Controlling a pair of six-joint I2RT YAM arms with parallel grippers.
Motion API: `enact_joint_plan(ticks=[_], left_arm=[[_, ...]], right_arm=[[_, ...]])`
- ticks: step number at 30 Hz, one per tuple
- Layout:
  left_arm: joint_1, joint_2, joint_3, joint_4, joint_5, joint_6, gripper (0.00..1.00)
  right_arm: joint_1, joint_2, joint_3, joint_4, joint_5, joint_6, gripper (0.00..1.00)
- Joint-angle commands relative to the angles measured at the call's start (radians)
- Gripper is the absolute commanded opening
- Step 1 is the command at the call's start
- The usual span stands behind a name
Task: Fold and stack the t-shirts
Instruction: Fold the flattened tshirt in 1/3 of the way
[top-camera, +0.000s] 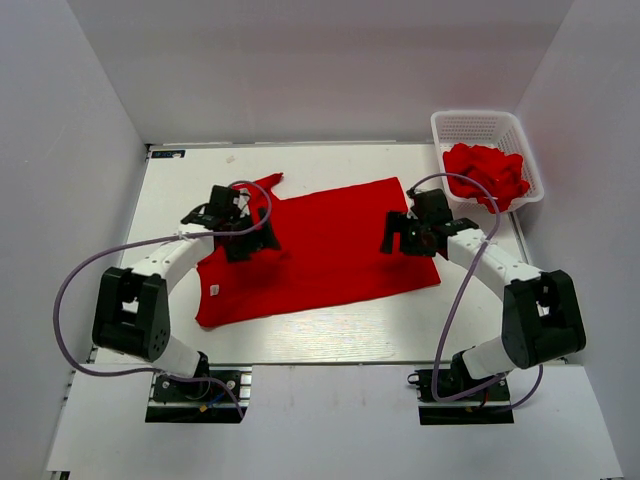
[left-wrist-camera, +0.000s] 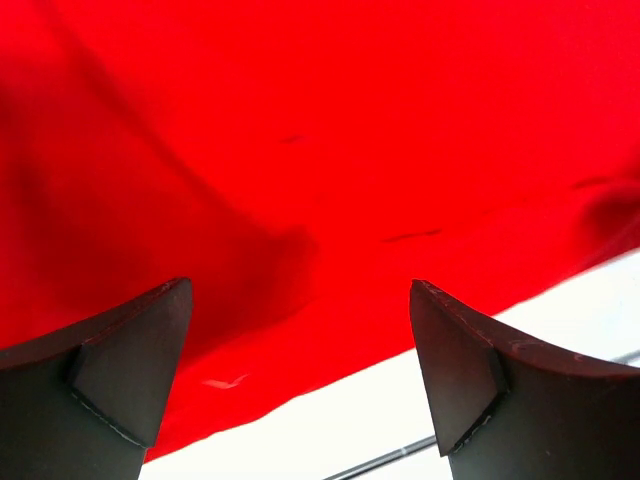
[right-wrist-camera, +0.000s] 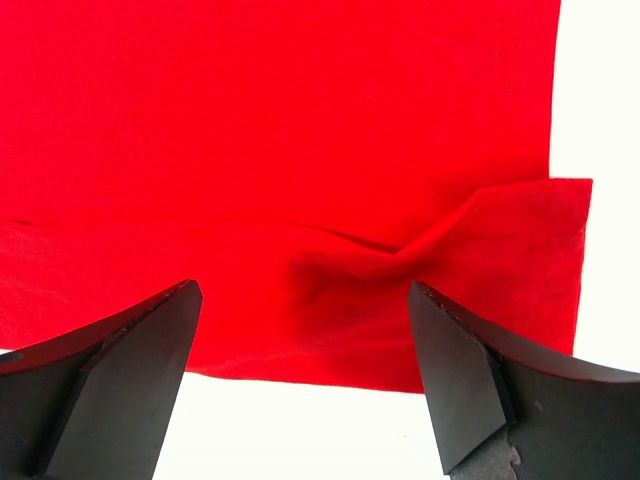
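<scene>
One red shirt is lying spread flat on the white table, and its small white neck label is showing near its left end. The left tool is hanging over the left part of this shirt with its two dark fingers standing wide apart. Nothing is sitting between them, and only red cloth and a strip of table past the shirt's hem are showing in the gap. The right tool is hanging over the right end of the shirt, jaws likewise spread and gripping nothing. A small folded-over flap of cloth is lying at the shirt's corner just beyond them. Neither tool is touching the cloth. Beyond the shirt's right end, well apart from it, a white mesh basket is holding a crumpled heap of more red shirts.
</scene>
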Motion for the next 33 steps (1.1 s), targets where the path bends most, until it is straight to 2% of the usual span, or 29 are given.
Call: enact_joint_plan(ticks=[1, 12, 18, 22, 29, 33], left_arm=[[-0.049, 0.021, 0.011, 0.079, 0.058, -0.041, 1.0], [-0.12, 0.07, -0.002, 0.035, -0.043, -0.061, 1.0], [-0.138, 0.116, -0.015, 0.102, -0.056, -0.09, 1.0], [-0.138, 0.116, -0.055, 0.147, -0.056, -0.112, 1.0], [-0.138, 0.093, -0.086, 0.178, -0.152, -0.135, 1.0], [-0.138, 0.093, -0.129, 0.242, -0.139, -0.158, 1.0]], right_arm=[[-0.001, 0.01, 0.03, 0.023, 0.015, -0.007, 0.9], [-0.006, 0.05, 0.034, 0.02, 0.023, -0.003, 0.9], [-0.006, 0.054, 0.036, 0.014, 0.006, -0.003, 0.9], [-0.006, 0.053, 0.033, 0.008, 0.009, -0.007, 0.9], [-0.006, 0.056, 0.031, 0.003, 0.014, -0.01, 0.9], [-0.006, 0.057, 0.031, 0.0, 0.008, -0.008, 0.9]])
